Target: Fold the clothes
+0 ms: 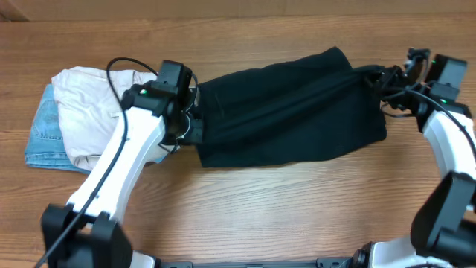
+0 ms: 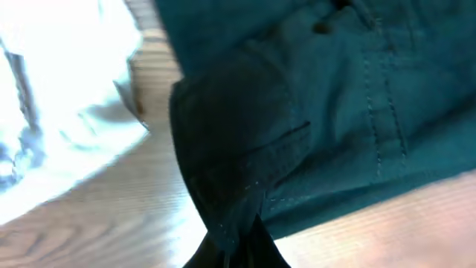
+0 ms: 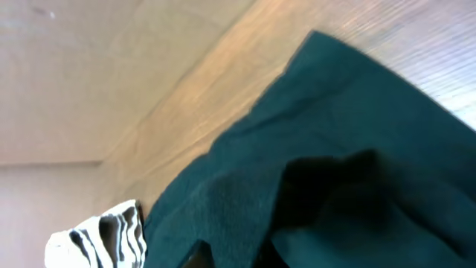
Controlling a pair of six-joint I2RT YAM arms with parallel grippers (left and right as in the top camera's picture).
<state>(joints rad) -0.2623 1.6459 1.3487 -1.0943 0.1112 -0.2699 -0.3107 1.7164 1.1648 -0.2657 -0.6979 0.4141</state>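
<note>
Black shorts (image 1: pixel 290 112) lie stretched across the middle of the counter (image 1: pixel 260 216), toward its far edge. The left gripper (image 1: pixel 192 126) is pressed together on one end of the cloth and the right gripper (image 1: pixel 378 74) pinches the other. For a clean fold, both ends should probably rise level with the fabric taut, then one end should travel squarely over the other, clear of the beige shorts (image 1: pixel 85 104) near the left edge.

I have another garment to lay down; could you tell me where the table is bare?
The wooden table is bare beyond the black shorts, and in front of them between the left arm and right arm. The left end is crowded: beige shorts on a light blue denim garment, with the left gripper close by.
</note>
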